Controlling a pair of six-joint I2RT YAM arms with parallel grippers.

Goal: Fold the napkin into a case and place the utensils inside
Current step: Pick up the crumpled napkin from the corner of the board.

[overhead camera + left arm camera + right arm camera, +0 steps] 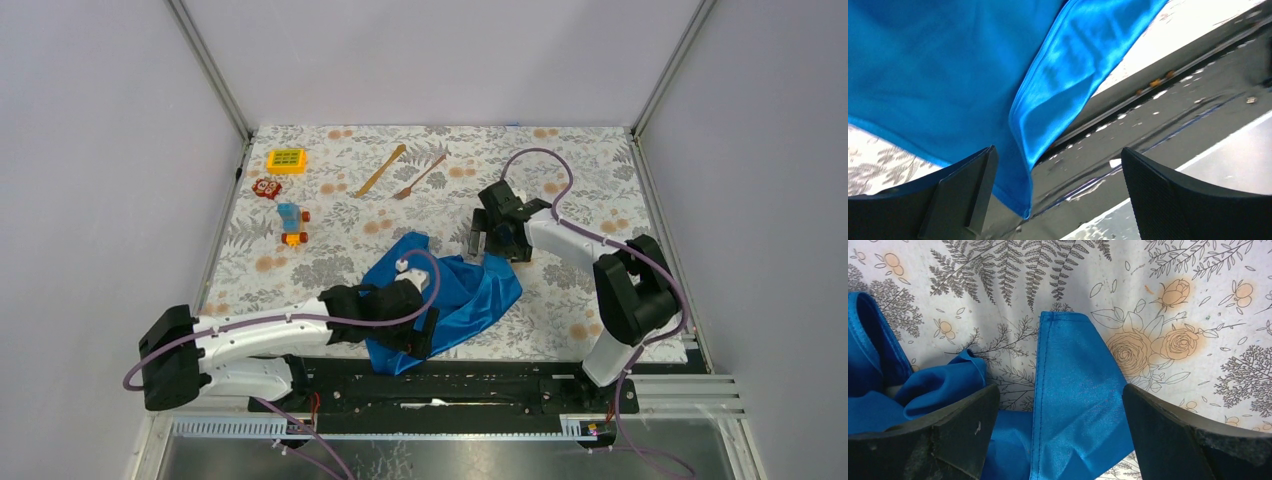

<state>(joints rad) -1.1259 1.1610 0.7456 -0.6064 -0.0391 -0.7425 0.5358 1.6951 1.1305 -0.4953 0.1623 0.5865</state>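
Note:
The napkin (465, 290) lies crumpled and partly spread at the middle front of the table. My left gripper (425, 335) is open at its near edge. In the left wrist view a napkin (948, 60) corner hangs over the table's edge between the open fingers (963, 190), close to the left one. My right gripper (490, 240) stands open over the napkin's far right corner. In the right wrist view that napkin (1068, 355) corner lies flat between the spread fingers (1168, 435), untouched. The utensils, a flat stick (381, 170) and a fork (420, 177), lie at the back.
A yellow toy (286, 160), a red toy (266, 187) and a blue-orange toy (291, 223) sit at the back left. A black rail (500, 378) runs along the table's near edge. Metal frame posts stand at the back corners.

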